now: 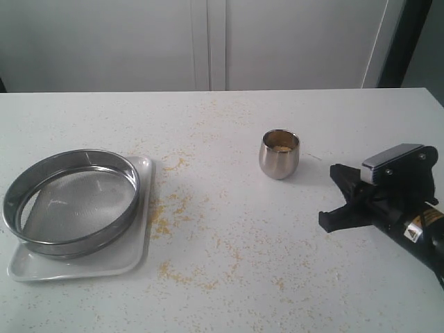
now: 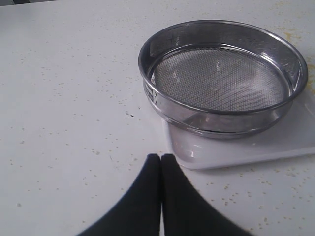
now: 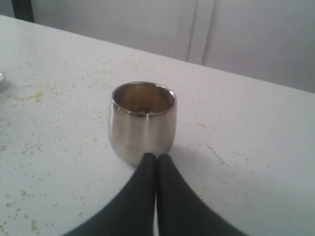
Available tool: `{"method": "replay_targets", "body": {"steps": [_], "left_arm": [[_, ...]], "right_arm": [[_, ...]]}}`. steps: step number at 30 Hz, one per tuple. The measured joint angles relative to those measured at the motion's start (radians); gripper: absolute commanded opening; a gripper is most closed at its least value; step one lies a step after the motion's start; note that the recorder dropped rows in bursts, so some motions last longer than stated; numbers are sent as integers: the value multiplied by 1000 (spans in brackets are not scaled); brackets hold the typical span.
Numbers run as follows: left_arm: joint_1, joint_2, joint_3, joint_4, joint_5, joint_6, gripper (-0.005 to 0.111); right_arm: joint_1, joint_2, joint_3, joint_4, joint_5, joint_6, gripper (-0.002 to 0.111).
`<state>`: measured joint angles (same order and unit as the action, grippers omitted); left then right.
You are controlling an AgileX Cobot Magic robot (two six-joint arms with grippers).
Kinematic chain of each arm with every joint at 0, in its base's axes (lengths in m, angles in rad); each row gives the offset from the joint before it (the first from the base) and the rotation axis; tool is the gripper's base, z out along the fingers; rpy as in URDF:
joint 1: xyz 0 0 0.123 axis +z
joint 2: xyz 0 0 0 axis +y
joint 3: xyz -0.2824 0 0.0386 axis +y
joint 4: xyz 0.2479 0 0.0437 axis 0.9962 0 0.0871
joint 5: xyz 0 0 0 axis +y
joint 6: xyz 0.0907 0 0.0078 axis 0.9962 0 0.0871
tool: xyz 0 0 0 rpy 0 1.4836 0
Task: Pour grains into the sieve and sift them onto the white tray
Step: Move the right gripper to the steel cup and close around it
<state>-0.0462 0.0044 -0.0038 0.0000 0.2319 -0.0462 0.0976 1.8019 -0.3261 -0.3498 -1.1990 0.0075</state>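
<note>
Exterior view, looking across the table: the grains sit low inside a small steel cup, a little toward 2 o'clock from the middle. A good many more lie scattered loose over the tabletop. The sieve rests on the white tray over at 9 o'clock, its rim overhanging the tray's outer edge.

That cup looks smooth, rounded and stiff, so I'd guess slippery and light. The safest hold is probably across its belly, squarely, since a pinch on the curve could squirt it out. The grains will run at the slightest tilt.

The right gripper lies at 4 o'clock with the cup at its 10, fingers pressed together and holding nothing. It would have to spread before taking the cup. The left gripper is likewise pressed together and empty, just short of the tray's corner.

Between cup and sieve the table is bare apart from spilled grains, and the edges are well away.
</note>
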Motion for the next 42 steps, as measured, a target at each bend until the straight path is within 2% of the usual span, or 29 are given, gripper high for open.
{"method": "replay_targets", "body": {"steps": [9,12,15,19,20,22,28,42], "left_arm": [[0,0,0,0,0,0,0],[0,0,0,0,0,0,0],[0,0,0,0,0,0,0],[0,0,0,0,0,0,0],[0,0,0,0,0,0,0],[0,0,0,0,0,0,0],[0,0,0,0,0,0,0],[0,0,0,0,0,0,0]], "right_arm": [[0,187,-102,-57,-6,0,0],[0,226,-134,-84,-6,0,7],[0,253,-164,-118,-6,0,30],[0,267,-197,-149,-6,0,81],[0,267,-204,-154,-6,7,89],[0,267,-223,-156,-6,34,98],[0,281,-262,-158,-6,124,99],[0,296,-323,-160,-11,142,99]]}}
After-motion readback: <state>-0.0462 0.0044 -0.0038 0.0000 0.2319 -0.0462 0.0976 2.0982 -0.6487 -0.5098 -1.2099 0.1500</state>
